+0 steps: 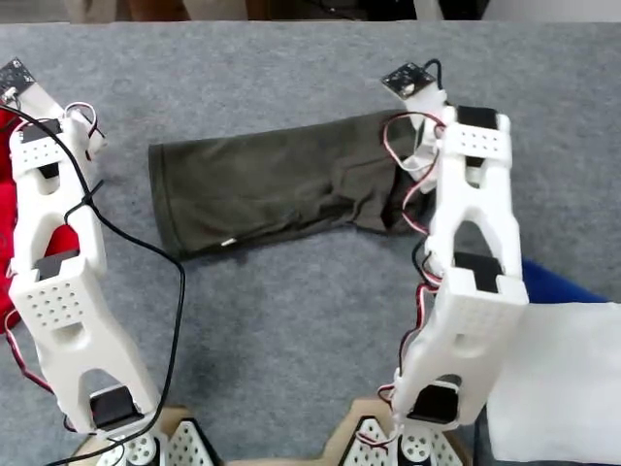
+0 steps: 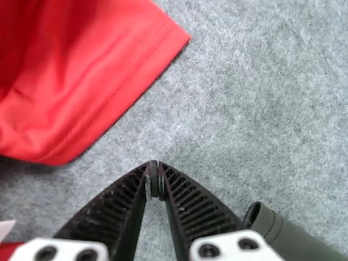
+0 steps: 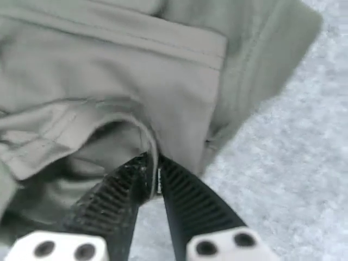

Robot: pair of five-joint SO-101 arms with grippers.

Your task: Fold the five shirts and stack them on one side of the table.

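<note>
Olive shirt (image 3: 163, 81) in right gripper (image 3: 154, 175)

Middle shirt (image 1: 262, 189) lies across tabletop (image 1: 291, 340) centre, long axis left-right, between left arm (image 1: 53, 282) and right arm (image 1: 471, 243). Right hand (image 3: 154, 182) sits at its right end, tips pinched on a fold. Left hand (image 2: 154, 182) is over bare tabletop, between left shirt (image 2: 70, 81) and middle shirt's left end. Left shirt is at the left edge, partly under left arm. Cloth is in the near right corner, right shirt just behind it.
</note>
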